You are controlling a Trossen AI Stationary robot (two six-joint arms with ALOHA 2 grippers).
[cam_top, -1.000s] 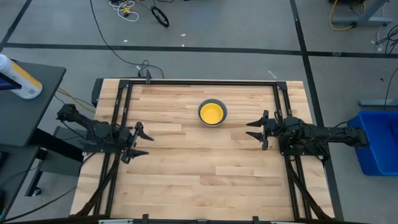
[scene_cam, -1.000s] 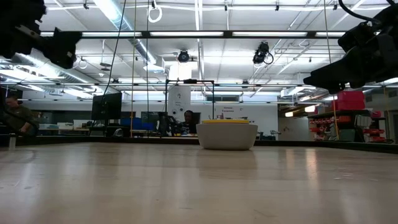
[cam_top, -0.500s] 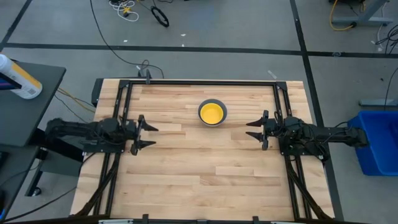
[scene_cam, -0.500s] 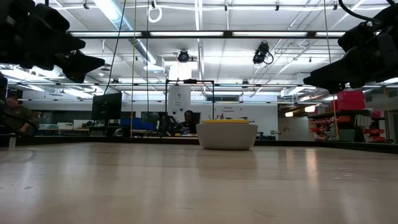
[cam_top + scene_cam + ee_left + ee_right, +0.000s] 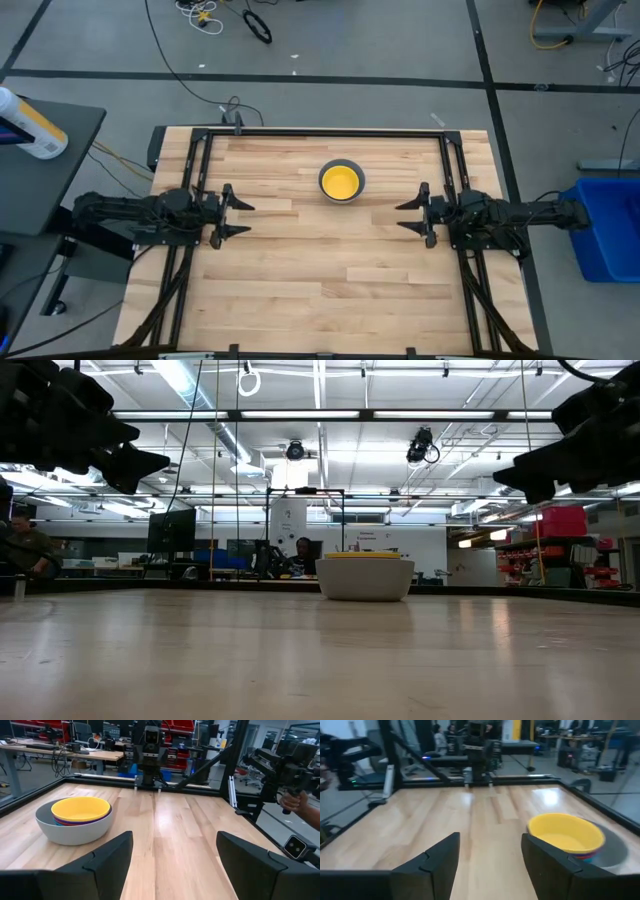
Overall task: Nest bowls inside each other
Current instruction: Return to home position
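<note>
the bowls (image 5: 341, 182) sat nested at upper centre, so only homing seemed left. left gripper (image 5: 240, 218), mid-left, and right gripper (image 5: 402, 216), mid-right, hung spread apart, holding nothing.

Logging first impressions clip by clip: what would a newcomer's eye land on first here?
The bright yellow bowl stands out, nested on top inside the grey bowl as one stack near the middle of the wooden table. To either side, the left gripper and right gripper hang open and empty above the table, pointing toward each other.
</note>
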